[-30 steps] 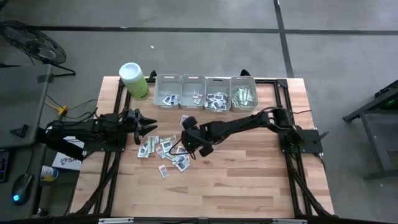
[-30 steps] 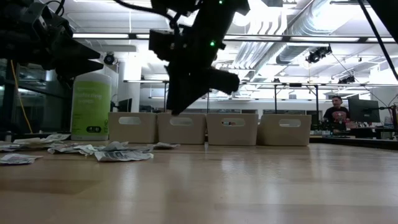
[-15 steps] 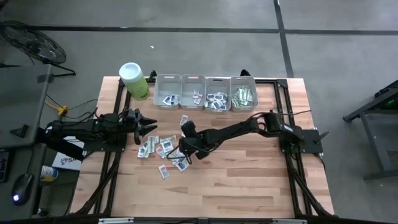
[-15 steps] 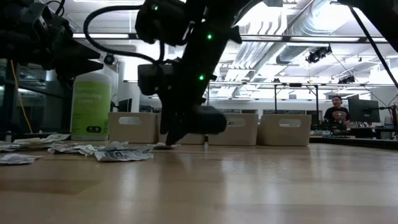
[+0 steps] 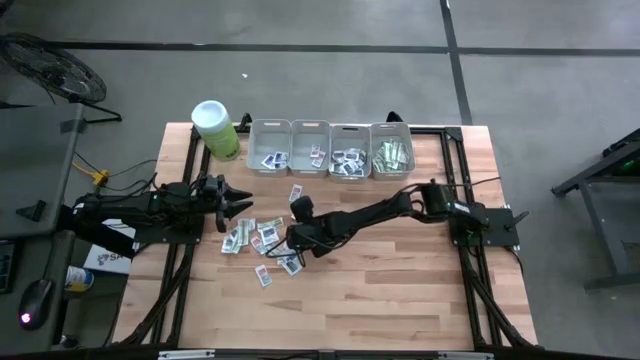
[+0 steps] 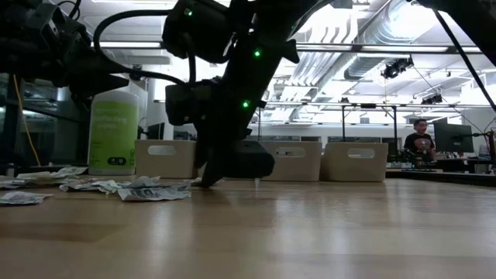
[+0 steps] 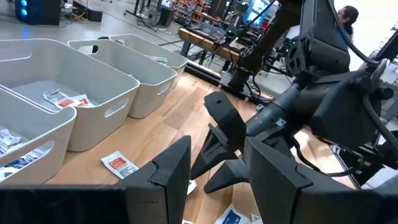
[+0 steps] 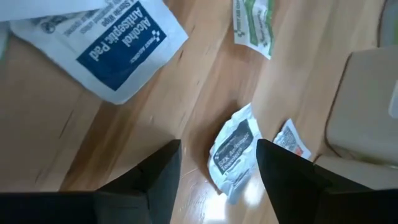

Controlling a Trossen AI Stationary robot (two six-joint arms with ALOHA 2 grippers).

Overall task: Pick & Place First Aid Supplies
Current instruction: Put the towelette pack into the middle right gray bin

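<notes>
The first aid supplies lie as a loose pile of small flat packets [image 5: 262,238] on the wooden table, left of centre. My right gripper [image 5: 292,250] hangs low over the pile's right part, slanting down, open. In the right wrist view its fingers [image 8: 158,180] stand on either side of a white packet with dark print [image 8: 233,155] that lies flat on the wood. A blue-print pad packet [image 8: 121,43], a green-and-white strip [image 8: 255,22] and a red-print packet [image 8: 292,140] lie around it. My left gripper [image 5: 243,205] waits open and level at the pile's left.
Several grey bins [image 5: 330,148] holding sorted packets stand in a row at the table's far edge, with a lime-green canister [image 5: 215,128] to their left. One red-print packet [image 7: 118,163] lies alone near the bins. Bare wood stretches along the near and right sides [image 5: 400,290].
My right gripper has come down toward the table and gone a little toward its left edge, from above the pile's right rim to just over the packets. The packets have kept their places.
</notes>
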